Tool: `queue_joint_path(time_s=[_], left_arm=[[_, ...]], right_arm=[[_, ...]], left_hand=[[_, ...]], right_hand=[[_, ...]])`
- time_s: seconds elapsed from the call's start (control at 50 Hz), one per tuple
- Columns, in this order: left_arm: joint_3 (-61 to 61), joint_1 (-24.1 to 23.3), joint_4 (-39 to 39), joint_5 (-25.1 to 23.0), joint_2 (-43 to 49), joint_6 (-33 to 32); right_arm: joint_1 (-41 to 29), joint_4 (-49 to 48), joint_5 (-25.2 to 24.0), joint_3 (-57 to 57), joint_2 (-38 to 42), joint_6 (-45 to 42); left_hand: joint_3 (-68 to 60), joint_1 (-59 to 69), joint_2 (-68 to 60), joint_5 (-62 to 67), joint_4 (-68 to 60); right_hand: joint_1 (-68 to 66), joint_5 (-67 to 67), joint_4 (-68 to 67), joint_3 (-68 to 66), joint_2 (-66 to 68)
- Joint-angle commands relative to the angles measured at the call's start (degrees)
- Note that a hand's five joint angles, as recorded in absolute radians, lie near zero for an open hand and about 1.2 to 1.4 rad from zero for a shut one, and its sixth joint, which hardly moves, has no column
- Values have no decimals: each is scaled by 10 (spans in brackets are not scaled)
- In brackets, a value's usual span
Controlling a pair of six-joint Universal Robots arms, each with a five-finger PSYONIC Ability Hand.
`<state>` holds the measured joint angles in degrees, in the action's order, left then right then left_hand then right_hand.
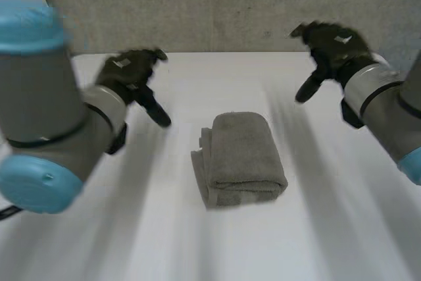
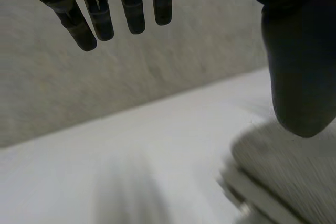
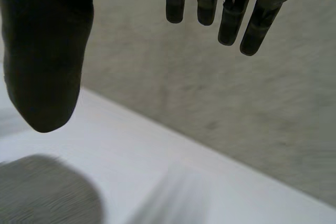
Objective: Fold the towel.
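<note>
**Technician:** Status of the towel?

**Inspector:** The grey towel (image 1: 240, 159) lies on the white table (image 1: 197, 77), midway between the two arms. It is folded into a compact, thick bundle of several layers. A rounded fold faces the wall (image 1: 217, 4), and stacked edges show on the near side and on the side toward the left arm.

**Technician:** Hand states?

**Inspector:** The left hand (image 1: 128, 77) is held above the table, beside the towel and well apart from it. Its wrist view shows the fingers (image 2: 100, 19) straight and the thumb (image 2: 299, 66) set off from them, with nothing between. The towel lies beyond the thumb, untouched. The right hand (image 1: 332, 51) mirrors this on the other side, with fingers extended, thumb apart and nothing held. The towel lies beyond its thumb too, clear of it.

**Technician:** Reason for this arrangement?

**Inspector:** This is a judgement only. The towel sits centrally, so both arms can reach it equally. Both hands stand clear and empty, one to each side, which fits a fold that is complete or close to it. The bundle looks stable, though one layer juts out slightly toward the left arm.

**Technician:** Remaining action?

**Inspector:** Probably none, unless one more fold is wanted. In that case a hand would have to come down to an edge of the bundle.
</note>
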<state>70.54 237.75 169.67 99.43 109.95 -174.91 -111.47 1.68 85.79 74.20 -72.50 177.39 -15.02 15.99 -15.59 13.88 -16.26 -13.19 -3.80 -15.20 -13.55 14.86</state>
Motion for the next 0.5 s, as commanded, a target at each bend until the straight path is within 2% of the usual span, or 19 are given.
queue_joint_path(time_s=[0.02,0.16,0.5], left_arm=[[-22,28,-54,-3,-57,33],[-28,31,-72,-4,-82,28],[-24,32,-71,-6,-76,28]], right_arm=[[0,1,36,0,-32,1],[1,9,38,-1,-33,-2],[0,11,37,2,-35,-6]], left_hand=[[43,-53,49,-132,55],[43,-53,49,-132,55],[40,-49,45,-128,52]], right_hand=[[32,38,52,35,-49],[32,38,52,35,-49],[32,38,52,35,-49]])
